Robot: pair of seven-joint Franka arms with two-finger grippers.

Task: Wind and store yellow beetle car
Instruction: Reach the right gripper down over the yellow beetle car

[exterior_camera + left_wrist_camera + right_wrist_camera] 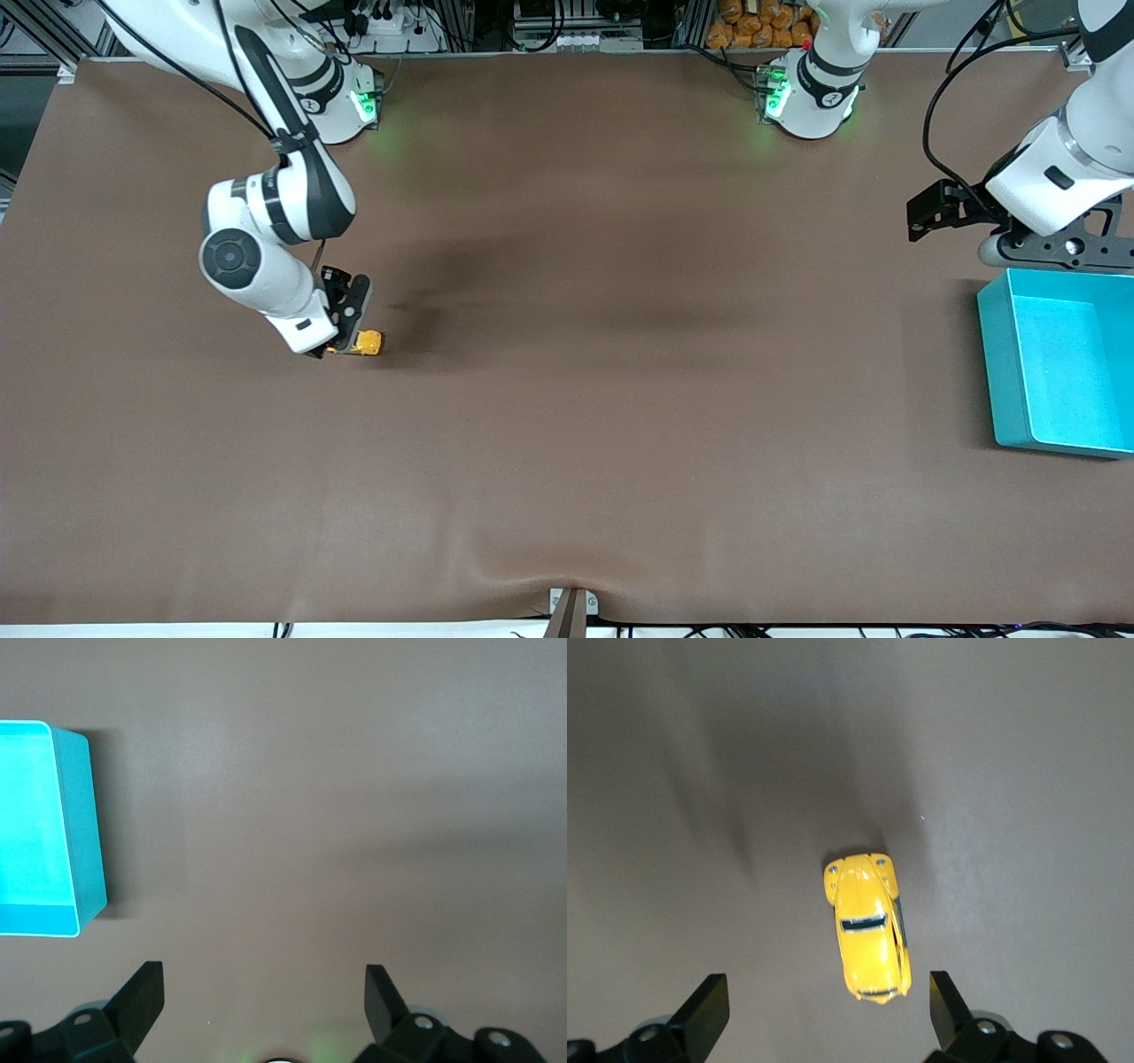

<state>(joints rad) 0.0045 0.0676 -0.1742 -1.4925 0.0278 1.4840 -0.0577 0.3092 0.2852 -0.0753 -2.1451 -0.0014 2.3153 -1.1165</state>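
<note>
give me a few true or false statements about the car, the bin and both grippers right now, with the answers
1. The yellow beetle car stands on its wheels on the table. True.
2. The right gripper is shut on the car. False: its fingers are open well above the car and do not touch it.
3. The car is already inside the turquoise bin. False: the bin is empty and stands at the left arm's end of the table, while the car is toward the right arm's end.
4. The left gripper is open and holds nothing. True.
5. The left gripper hangs over the car. False: it waits over bare table beside the bin.
</note>
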